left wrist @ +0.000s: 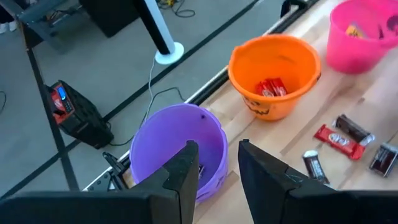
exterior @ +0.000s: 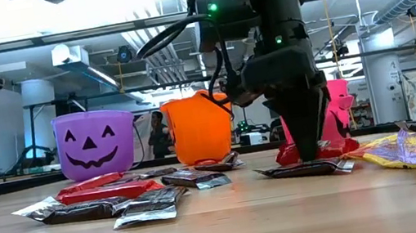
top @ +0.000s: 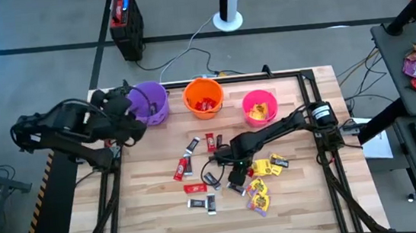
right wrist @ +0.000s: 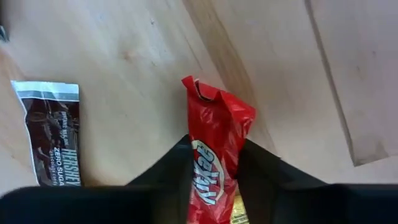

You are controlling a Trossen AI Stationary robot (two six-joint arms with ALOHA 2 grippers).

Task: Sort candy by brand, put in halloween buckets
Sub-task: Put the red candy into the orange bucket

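Note:
Three buckets stand in a row at the table's far side: purple, orange with red bars inside, pink with a yellow packet inside. Red bars, dark bars and yellow packets lie scattered on the wooden table. My right gripper points down among them, shut on a red bar. My left gripper hovers open over the purple bucket's rim and touches nothing. My right gripper pinches the red bar between its two fingers, which lie across the bar's width, part-way along its length. It comes from above, pointing down. The bar's free end sticks out past the fingers, close to the table; whether it is lifted clear, I cannot tell.
A dark bar lies just beside the right gripper, and another dark wrapper lies at its fingertips in the low view. More red and dark bars lie toward the table's left. The table's nearest strip is bare wood.

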